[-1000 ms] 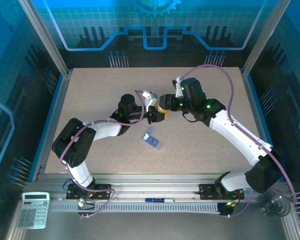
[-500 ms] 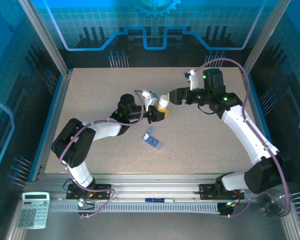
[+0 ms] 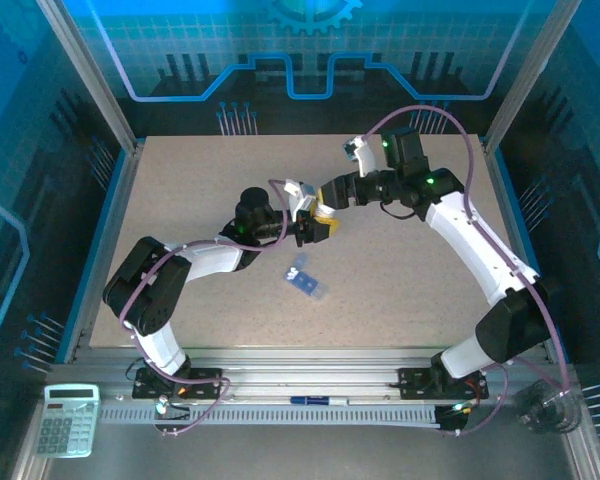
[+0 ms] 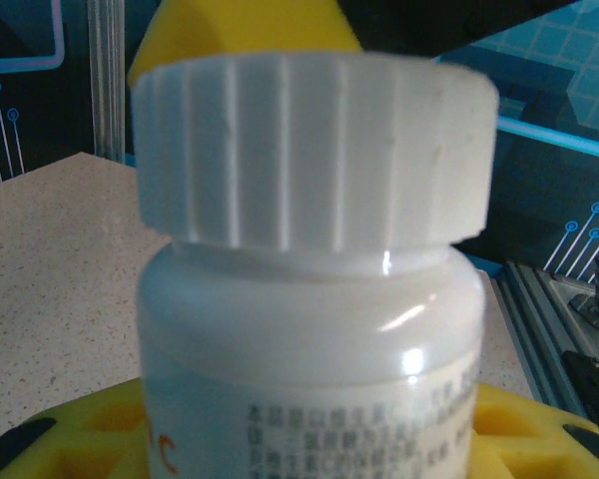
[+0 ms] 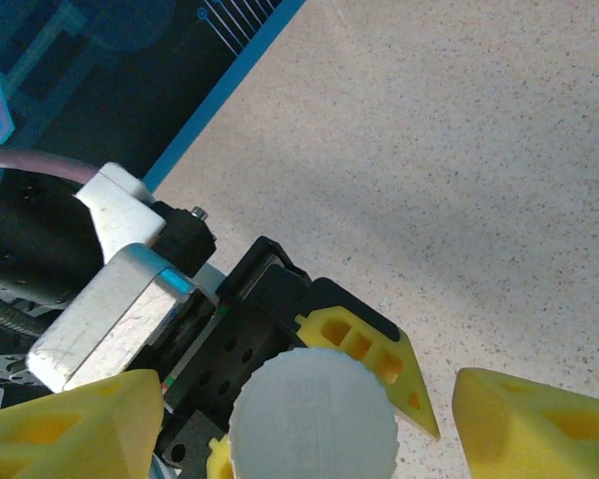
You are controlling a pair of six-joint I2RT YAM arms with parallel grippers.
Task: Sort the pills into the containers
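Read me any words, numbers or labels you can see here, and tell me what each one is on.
Bottle, left wrist view: rows of small dark print on the label, too blurred to read; an orange mark beside them, cut off.
Calculator, top view: key markings too small to read.
No text is legible.

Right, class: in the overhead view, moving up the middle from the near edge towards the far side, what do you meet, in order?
The pen → blue pill box → left gripper, shut on the white-capped bottle.
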